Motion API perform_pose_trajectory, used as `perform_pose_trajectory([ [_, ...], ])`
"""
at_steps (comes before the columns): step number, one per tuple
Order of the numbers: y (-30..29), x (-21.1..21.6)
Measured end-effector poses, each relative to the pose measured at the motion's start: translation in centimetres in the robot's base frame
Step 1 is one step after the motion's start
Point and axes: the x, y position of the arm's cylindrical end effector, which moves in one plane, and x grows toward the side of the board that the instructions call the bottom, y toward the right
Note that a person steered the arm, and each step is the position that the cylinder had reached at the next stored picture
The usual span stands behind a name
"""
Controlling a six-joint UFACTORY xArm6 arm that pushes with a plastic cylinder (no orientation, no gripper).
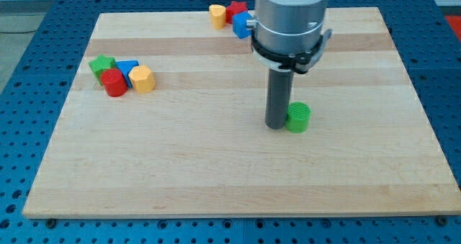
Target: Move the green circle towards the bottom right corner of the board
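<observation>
**Green circle sits right of centre, my tip against its left side**

Nearest the camera, the wooden board [216, 186] shows only bare pale planks across its near half, with the blue perforated table [446, 93] framing it on every side.

Further in, a little right of the board's centre, stands the green circle [298, 118], a short upright cylinder. My tip [276, 126] rests on the board just beside it, on its left, and appears to touch its side. The dark rod rises straight from there into the wide grey body of the arm [292, 17], which hides part of the far planks. There is no jaw to open or close here: the tool is a plain rod, and it holds nothing; it only stands against the green circle. The circle lies well apart from the near right corner of the board.

On the left side, at about the same depth and slightly farther, four blocks cluster together: a red cylinder [114, 82] nearest, a yellow block [142, 79] to its right, a blue block [127, 68] behind and between them, and a green star-like block [102, 64] farthest left.

At the far edge lie a yellow block [217, 16], a red star-like block [235, 11], and a blue cube [242, 25] partly hidden by the arm.
</observation>
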Motion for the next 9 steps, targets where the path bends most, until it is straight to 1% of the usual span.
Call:
perform_pose_trajectory([
  [1,2.1,-0.6],
  [2,2.8,-2.7],
  [3,4.9,-3.1],
  [4,5.9,-1.2],
  [5,7.4,1.7],
  [6,8.1,1.2],
  [8,9.6,-2.6],
  [9,11.5,-2.7],
])
